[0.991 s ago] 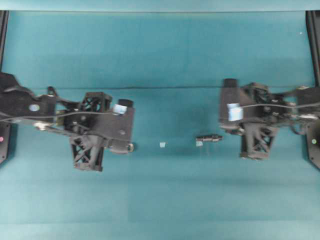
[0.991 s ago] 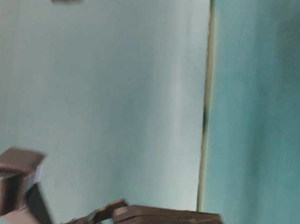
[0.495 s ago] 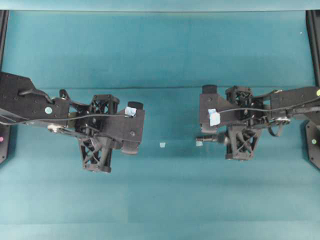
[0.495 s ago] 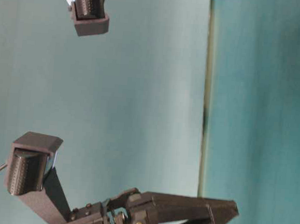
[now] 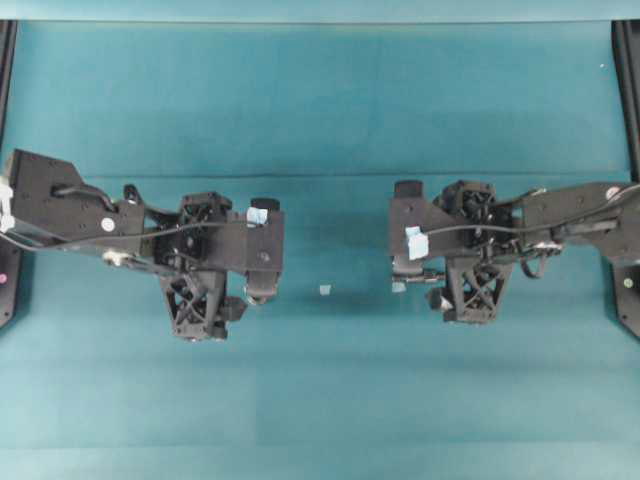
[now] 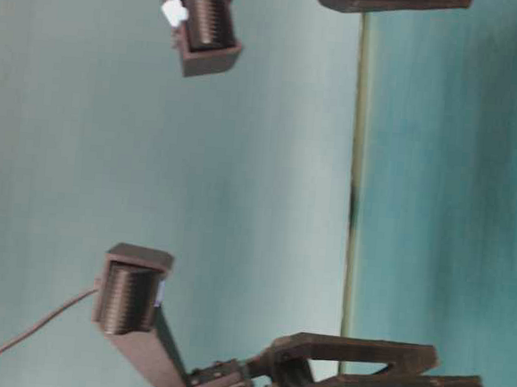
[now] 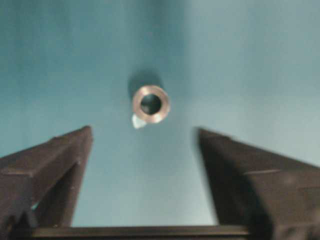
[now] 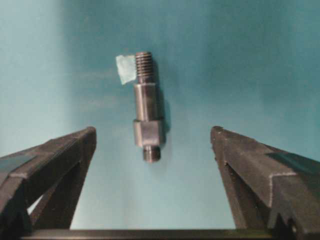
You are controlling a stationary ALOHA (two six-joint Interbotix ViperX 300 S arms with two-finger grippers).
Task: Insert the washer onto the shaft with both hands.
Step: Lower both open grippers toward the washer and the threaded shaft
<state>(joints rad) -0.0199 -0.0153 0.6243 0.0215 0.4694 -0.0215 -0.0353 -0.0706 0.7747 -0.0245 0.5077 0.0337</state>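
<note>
Since both parts are so tiny compared with the jaws, this looks like the spot where things could easily go sideways. The left gripper [image 7: 145, 145] is spread wide and holding nothing, and the washer [image 7: 151, 101] lies flat on the teal mat [image 5: 320, 100] just ahead of the gap between its fingers, hole facing up. A small pale tape scrap [image 7: 138, 121] touches the washer's near edge. The right gripper [image 8: 152, 142] is also wide open and empty, with the shaft [image 8: 147, 114] lying on the mat, its near end reaching in between the fingertips, threaded tip pointing away and another tape scrap [image 8: 126, 68] right beside that tip.

My worries, guessing from here:
- A flat ring on a mat is hard to pinch. If the left fingers come down a bit off-centre of the washer, one pad probably nudges it and it skates away.
- The scrap by the washer could get dragged along or caught in the pinch.
- The shaft is round, so uneven finger contact could roll it sideways, or it gets clamped crooked, making the later line-up with the washer's hole tough.
</note>
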